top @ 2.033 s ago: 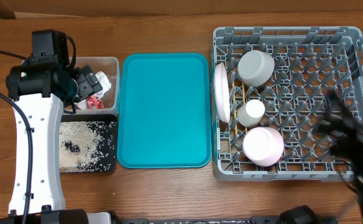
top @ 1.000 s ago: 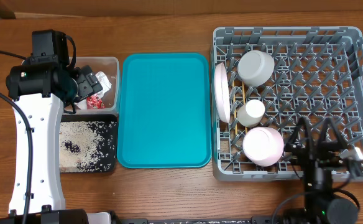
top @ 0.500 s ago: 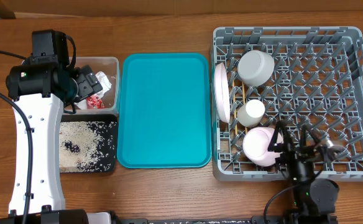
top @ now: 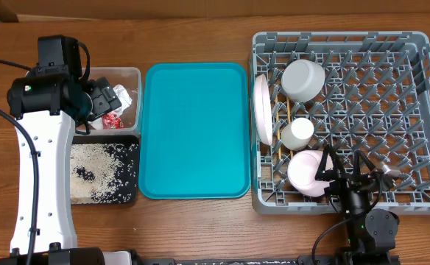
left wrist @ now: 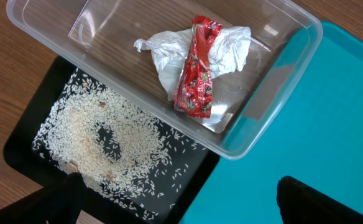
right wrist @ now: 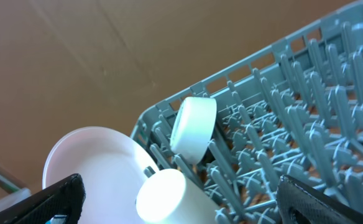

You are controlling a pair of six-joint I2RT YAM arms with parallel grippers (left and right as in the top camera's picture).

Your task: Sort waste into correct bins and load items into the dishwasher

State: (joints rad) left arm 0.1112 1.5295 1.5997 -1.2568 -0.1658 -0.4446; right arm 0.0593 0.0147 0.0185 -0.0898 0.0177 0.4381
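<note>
The grey dishwasher rack (top: 392, 81) holds a white plate (top: 261, 109) on edge, a pale grey bowl (top: 303, 79), a white cup (top: 298, 134), a pink dish (top: 309, 173) and thin chopsticks (top: 277, 116). My right gripper (top: 347, 179) hangs open over the rack's front edge, just right of the pink dish. Its wrist view shows the plate (right wrist: 94, 168), cup (right wrist: 163, 199) and bowl (right wrist: 194, 124). My left gripper (top: 101, 103) stands open above the clear tub (top: 130, 73), empty. In the tub (left wrist: 281, 68) lie the napkin (left wrist: 163, 53) and red wrapper (left wrist: 197, 68). Rice (left wrist: 101, 134) covers the black tray (top: 104, 193).
A large teal tray (top: 194, 131) lies between the bins and the rack, with nothing on it. The left arm's white link (top: 42, 184) runs along the table's left side. The right half of the rack has only bare pegs (right wrist: 318, 106).
The right arm has drawn back from over the rack's right side to its front edge and drifted left toward the pink dish. The left arm has not moved.
</note>
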